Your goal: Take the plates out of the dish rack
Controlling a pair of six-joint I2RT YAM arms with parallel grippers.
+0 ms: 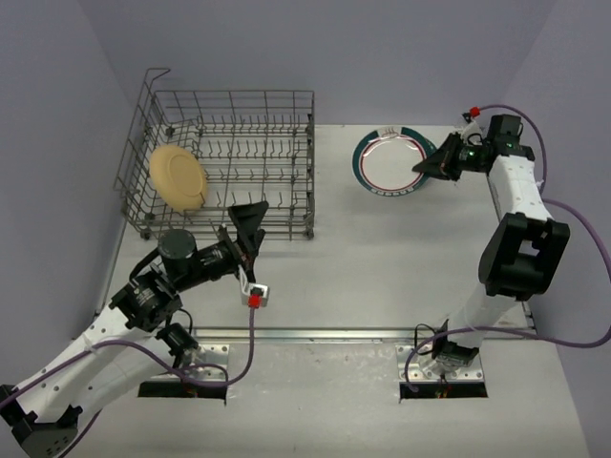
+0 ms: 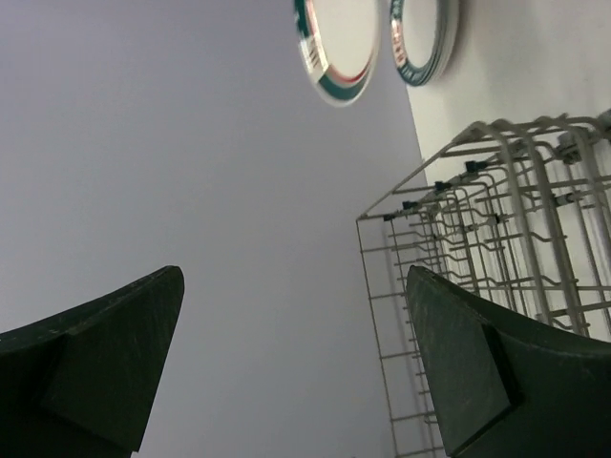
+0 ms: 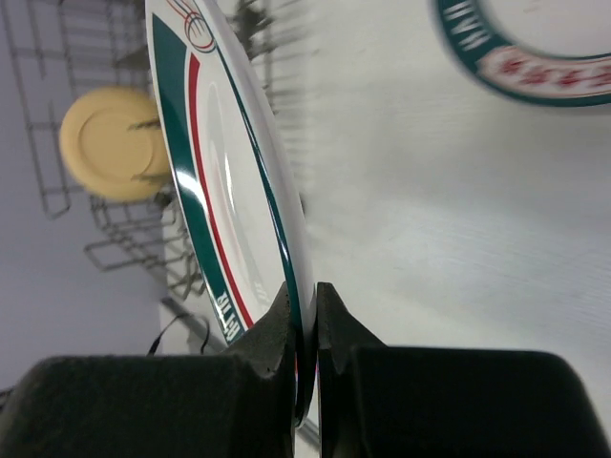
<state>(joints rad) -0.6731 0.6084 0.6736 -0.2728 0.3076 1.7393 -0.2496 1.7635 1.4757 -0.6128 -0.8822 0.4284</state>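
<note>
The grey wire dish rack point(image 1: 229, 143) stands at the back left and holds one tan plate point(image 1: 178, 176) upright at its left end. My right gripper point(image 1: 431, 164) is shut on the rim of a white plate with a teal and red rim point(image 1: 389, 160), held at the back right of the table. The right wrist view shows the fingertips point(image 3: 286, 310) pinching this plate point(image 3: 224, 162) edge-on. A teal-rimmed plate point(image 3: 535, 48) lies on the table beneath. My left gripper point(image 1: 253, 229) is open and empty at the rack's front right corner.
In the left wrist view the rack's wire side point(image 2: 477, 239) runs along the right. The held plate point(image 2: 339, 48) and the plate lying on the table point(image 2: 425, 38) show far off. The rack's raised handle point(image 1: 158, 74) is at its back left corner. Grey walls enclose the table.
</note>
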